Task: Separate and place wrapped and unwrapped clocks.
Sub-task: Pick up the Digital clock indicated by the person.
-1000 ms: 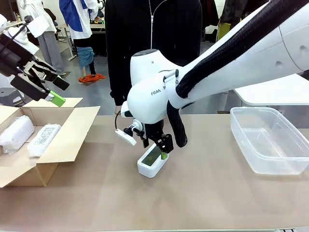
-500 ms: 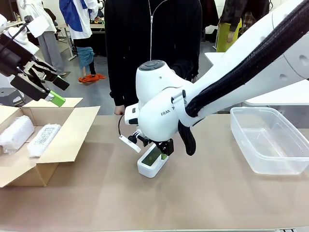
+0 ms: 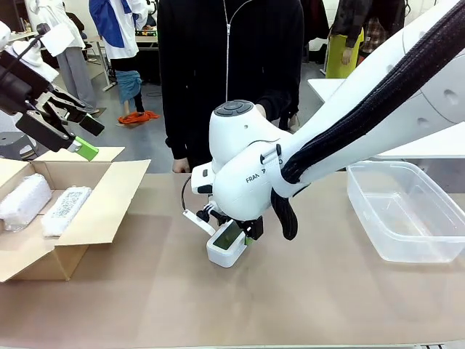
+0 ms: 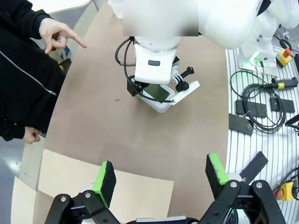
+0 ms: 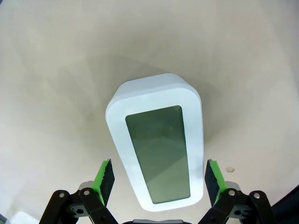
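Observation:
The unwrapped clock (image 3: 220,254), smooth white with a grey-green screen, lies on the table's middle. My right gripper (image 3: 235,238) hangs low over it, open. In the right wrist view the clock (image 5: 159,140) sits between the green pads (image 5: 105,179), and the right gripper (image 5: 159,181) straddles its near end without clamping it. Two wrapped bundles (image 3: 25,200) (image 3: 67,209) lie side by side in the open cardboard box (image 3: 109,207) at the left. My left gripper (image 3: 87,137) hovers open and empty above the box. From the left wrist view, the left gripper (image 4: 159,179) looks towards the clock (image 4: 156,95).
A clear plastic tub (image 3: 407,211) stands at the table's right. A person in black (image 3: 229,73) stands at the far edge, one hand (image 4: 56,37) with a finger stretched out. The box flap (image 4: 93,182) lies under the left gripper. Cables lie off the table.
The right arm has sunk and swung its wrist over the clock, bringing the open fingers down around it. The left arm and the clock have not moved.

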`<state>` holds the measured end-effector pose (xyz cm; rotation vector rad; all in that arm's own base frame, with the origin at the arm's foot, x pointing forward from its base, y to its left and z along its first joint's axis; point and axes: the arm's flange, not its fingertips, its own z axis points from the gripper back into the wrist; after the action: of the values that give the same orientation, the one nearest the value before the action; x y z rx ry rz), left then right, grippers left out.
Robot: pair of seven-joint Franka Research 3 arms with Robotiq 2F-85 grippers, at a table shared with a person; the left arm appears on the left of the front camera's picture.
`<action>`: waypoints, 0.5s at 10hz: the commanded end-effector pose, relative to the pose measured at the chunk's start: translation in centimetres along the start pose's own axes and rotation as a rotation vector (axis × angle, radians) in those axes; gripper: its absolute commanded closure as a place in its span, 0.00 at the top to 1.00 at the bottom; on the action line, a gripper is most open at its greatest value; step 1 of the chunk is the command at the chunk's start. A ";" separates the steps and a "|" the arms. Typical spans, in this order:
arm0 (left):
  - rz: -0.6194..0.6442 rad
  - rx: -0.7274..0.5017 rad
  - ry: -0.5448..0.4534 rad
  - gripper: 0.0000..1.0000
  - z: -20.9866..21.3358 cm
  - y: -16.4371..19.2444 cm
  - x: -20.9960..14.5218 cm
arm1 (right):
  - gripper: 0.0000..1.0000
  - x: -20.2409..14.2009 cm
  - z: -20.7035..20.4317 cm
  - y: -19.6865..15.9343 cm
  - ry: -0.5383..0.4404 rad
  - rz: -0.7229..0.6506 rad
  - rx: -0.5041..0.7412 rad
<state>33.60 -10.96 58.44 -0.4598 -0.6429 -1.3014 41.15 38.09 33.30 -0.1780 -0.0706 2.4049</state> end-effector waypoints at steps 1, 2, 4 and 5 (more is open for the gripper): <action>0.016 -0.005 -0.017 1.00 0.0 -0.2 0.2 | 1.00 -0.6 -0.9 -0.7 -0.021 0.017 -0.025; 0.016 -0.005 -0.017 1.00 0.0 -0.2 0.2 | 1.00 -0.9 -1.5 -0.7 -0.052 0.024 -0.034; 0.016 -0.005 -0.017 1.00 0.0 -0.2 0.2 | 1.00 -1.3 -1.7 -0.4 -0.113 0.036 0.013; 0.016 -0.005 -0.017 1.00 0.0 -0.2 0.2 | 1.00 -1.4 -1.7 -0.4 -0.128 0.042 -0.007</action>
<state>33.59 -10.96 58.44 -0.4598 -0.6429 -1.3015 42.49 37.76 31.14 -0.0863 -0.0958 2.4345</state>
